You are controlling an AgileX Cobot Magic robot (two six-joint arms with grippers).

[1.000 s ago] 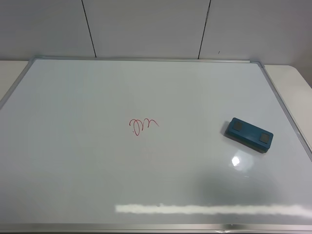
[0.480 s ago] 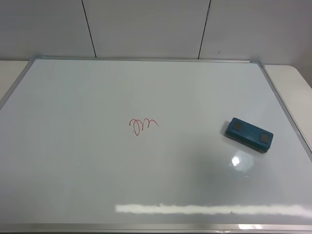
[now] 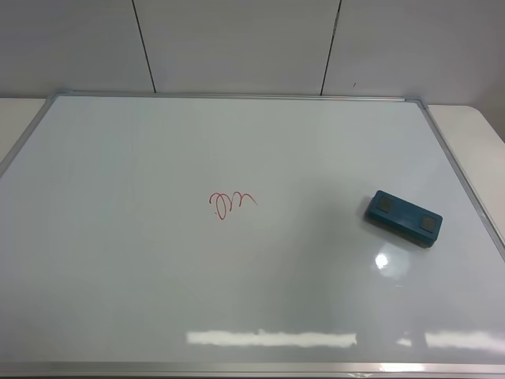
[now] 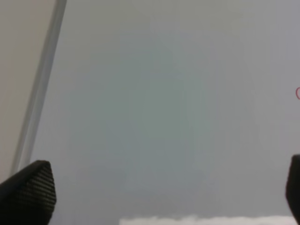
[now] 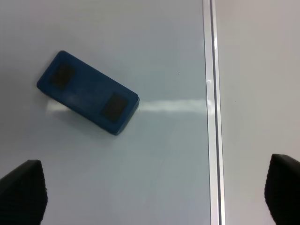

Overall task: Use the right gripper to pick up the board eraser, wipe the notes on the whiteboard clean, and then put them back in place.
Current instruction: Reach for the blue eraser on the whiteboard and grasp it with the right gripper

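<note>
Teal-blue plastic is what I am seeing ahead of the right pincer: the board eraser is lying flat on the whiteboard, its two dark grey patches facing up, its long sides running askew to the silver frame. It is sitting out beyond the fingertips, not between them, and nothing is touching it. The right pincer is hanging spread wide and holding nothing. One of its fingers is hovering over the board on the eraser's side, while the other is hovering past the frame, over the pale table.

I am watching the left pincer as well. It is also gaping wide and gripping nothing, with bare glossy board between its two dark tips and the frame running just beside one of them. A sliver of the red notes is peeking in ahead of it, off to its other finger's side.

From the high camera, I am seeing the scribble sitting well apart from the eraser.
</note>
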